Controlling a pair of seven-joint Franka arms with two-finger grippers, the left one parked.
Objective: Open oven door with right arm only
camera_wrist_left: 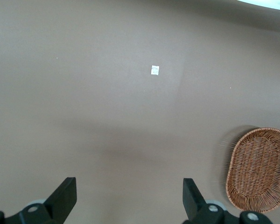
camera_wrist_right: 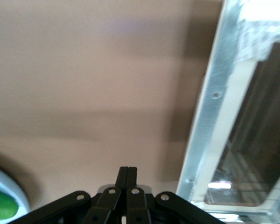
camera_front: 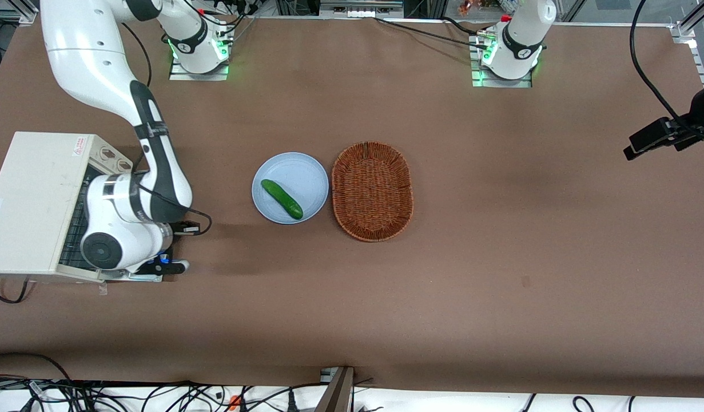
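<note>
The cream-white toaster oven [camera_front: 36, 197] stands at the working arm's end of the table. Its door [camera_wrist_right: 210, 107] is swung down, with the shiny metal inner frame and the dark glass window [camera_wrist_right: 256, 140] facing up. In the front view only a silvery edge of the door [camera_front: 135, 277] shows under the arm's wrist. The right arm [camera_front: 157, 171] reaches down in front of the oven. Its gripper [camera_wrist_right: 128, 175] is shut and empty, just off the door's free edge above the brown table, and shows with a blue light in the front view [camera_front: 168, 267]. The bar handle is hidden.
A light-blue plate [camera_front: 306, 171] with a green cucumber [camera_front: 281, 198] sits mid-table, a short way from the gripper. A wicker basket [camera_front: 372, 190] lies beside the plate, toward the parked arm's end. Knobs [camera_front: 108, 154] show on the oven's front.
</note>
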